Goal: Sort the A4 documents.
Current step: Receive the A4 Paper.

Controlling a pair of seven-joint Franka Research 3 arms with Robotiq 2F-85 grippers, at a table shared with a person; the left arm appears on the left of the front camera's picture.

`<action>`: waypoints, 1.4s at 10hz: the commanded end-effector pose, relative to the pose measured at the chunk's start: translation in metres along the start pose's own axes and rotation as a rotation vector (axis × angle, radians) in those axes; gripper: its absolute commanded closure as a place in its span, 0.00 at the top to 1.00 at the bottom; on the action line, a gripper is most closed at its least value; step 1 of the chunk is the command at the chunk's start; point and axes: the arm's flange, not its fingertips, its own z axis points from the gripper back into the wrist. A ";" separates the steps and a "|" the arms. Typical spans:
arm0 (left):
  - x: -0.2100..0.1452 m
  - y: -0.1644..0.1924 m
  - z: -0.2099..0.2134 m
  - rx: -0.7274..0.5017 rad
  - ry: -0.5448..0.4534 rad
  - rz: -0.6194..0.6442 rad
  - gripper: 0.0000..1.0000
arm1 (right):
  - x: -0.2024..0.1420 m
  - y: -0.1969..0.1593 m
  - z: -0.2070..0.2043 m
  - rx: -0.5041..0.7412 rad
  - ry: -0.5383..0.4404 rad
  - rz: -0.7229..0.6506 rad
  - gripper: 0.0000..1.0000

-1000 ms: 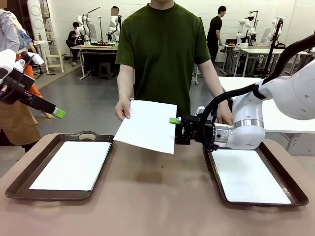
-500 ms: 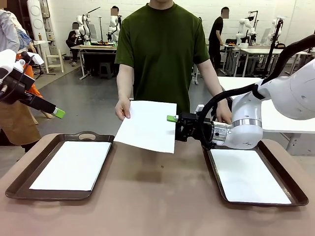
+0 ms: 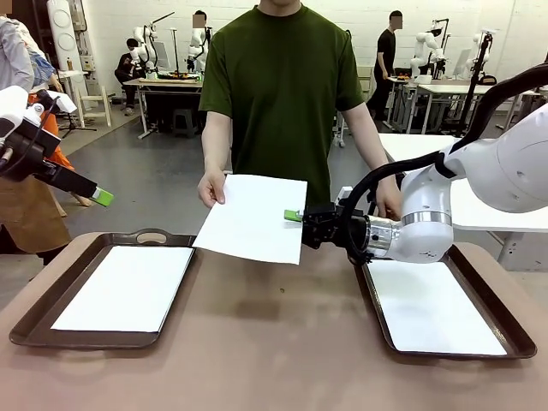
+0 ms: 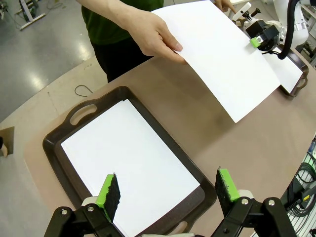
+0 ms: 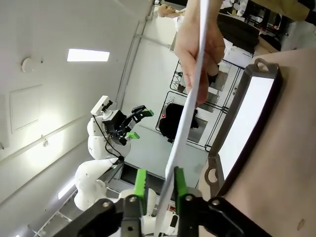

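Green pads of the right tool [image 3: 295,216] sit at the near right edge of a white A4 sheet [image 3: 253,217] held above the bench [image 3: 274,360]. In the right wrist view the tool [image 5: 158,185] has its fingers drawn in narrow with the sheet's edge [image 5: 190,98] running up between them; the pads look close on the paper, though whether they actually press it is hard to tell from this angle. The right arm reaches in level from the right side, over the inner end of the right tray [image 3: 514,338].

The person's hand [image 3: 211,188] grips the sheet's far left corner, thumb on top, so the paper hangs tilted between hand and tool, clear of the bench. The left wrist view shows the same hand [image 4: 155,39] on the sheet [image 4: 222,59], with the right tool [image 4: 255,42] at its opposite edge.

The left tool [image 3: 101,197] hangs raised at the left, well apart from the sheet, its fingers spread wide with nothing between them; from its own camera it [image 4: 168,190] looks down on the left tray [image 4: 64,126].

Each dark brown tray holds a white A4 sheet lying flat: one in the left tray [image 3: 124,287] and one in the right tray [image 3: 432,306]. The person's other hand [image 3: 390,201] is partly hidden behind the right arm.
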 end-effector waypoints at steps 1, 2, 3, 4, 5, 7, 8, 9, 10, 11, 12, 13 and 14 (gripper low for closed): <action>-0.002 0.000 -0.001 -0.002 -0.001 -0.019 1.00 | 0.010 -0.006 -0.005 0.015 -0.027 -0.022 0.11; -0.002 0.000 -0.001 -0.002 -0.001 -0.019 1.00 | 0.009 -0.004 -0.004 0.014 -0.025 -0.020 0.07; -0.002 0.000 -0.001 -0.002 -0.001 -0.019 1.00 | 0.008 -0.003 -0.004 0.014 -0.027 -0.020 0.00; -0.002 0.000 -0.001 -0.002 -0.001 -0.019 1.00 | 0.007 -0.003 -0.002 0.013 -0.027 -0.020 0.00; -0.002 0.000 -0.001 -0.002 -0.001 -0.019 1.00 | 0.007 -0.003 -0.003 0.014 -0.028 -0.019 0.00; -0.002 0.000 -0.001 -0.002 -0.001 -0.019 1.00 | 0.007 0.002 -0.007 0.015 0.002 -0.006 0.00; -0.002 0.000 -0.001 -0.002 -0.001 -0.019 1.00 | 0.000 -0.004 0.001 -0.001 -0.002 -0.005 0.00; -0.002 0.000 -0.001 -0.002 -0.001 -0.019 1.00 | 0.000 -0.004 0.001 -0.001 -0.002 -0.005 0.00; -0.002 0.000 -0.001 -0.002 -0.001 -0.019 1.00 | 0.000 -0.004 0.001 -0.001 -0.002 -0.005 0.00; -0.002 0.000 -0.001 -0.002 -0.001 -0.019 1.00 | 0.000 -0.004 0.001 -0.001 -0.002 -0.005 0.00; -0.002 0.000 -0.001 -0.002 -0.001 -0.019 1.00 | 0.000 -0.004 0.001 -0.001 -0.002 -0.005 0.00; -0.002 0.000 -0.001 -0.002 -0.001 -0.019 1.00 | 0.000 -0.004 0.001 -0.001 -0.002 -0.005 0.00; -0.002 0.000 -0.001 -0.002 -0.001 -0.019 1.00 | 0.000 -0.004 0.001 -0.001 -0.002 -0.005 0.00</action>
